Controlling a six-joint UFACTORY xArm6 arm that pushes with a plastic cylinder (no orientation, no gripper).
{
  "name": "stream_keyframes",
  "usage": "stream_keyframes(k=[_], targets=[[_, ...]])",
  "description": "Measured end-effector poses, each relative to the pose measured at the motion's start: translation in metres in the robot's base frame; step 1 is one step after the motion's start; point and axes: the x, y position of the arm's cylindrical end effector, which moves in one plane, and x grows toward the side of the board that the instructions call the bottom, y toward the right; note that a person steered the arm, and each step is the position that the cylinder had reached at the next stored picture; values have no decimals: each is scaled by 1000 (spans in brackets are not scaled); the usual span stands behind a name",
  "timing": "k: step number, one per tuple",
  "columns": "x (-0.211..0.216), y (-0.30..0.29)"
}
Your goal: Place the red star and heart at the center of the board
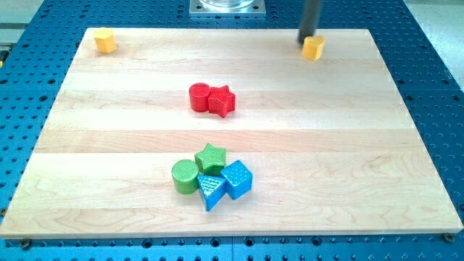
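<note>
A red star (223, 101) lies near the middle of the wooden board (109, 145), a little above centre. A rounded red block (199, 96) touches its left side. My tip (309, 38) is at the view's top right, just above and touching or almost touching a yellow block (313, 48). The tip is far to the right of and above the two red blocks.
Another yellow block (106, 40) sits at the top left corner. Below centre is a cluster: a green star (211, 157), a green cylinder (185, 176), a blue triangle (210, 191) and a blue cube (237, 179). The board lies on a blue perforated table (435, 87).
</note>
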Motion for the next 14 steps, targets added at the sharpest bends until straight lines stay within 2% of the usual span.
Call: stream_keyframes(k=[1,2,3,4,5,6,7,9,10,11,12,13,14], targets=[[15,-55],[-27,-12],[-15,62],[7,58],[33,26],[21,82],[46,72],[61,-84],[37,-24],[55,39],[100,9],[102,-50],[84,-46]])
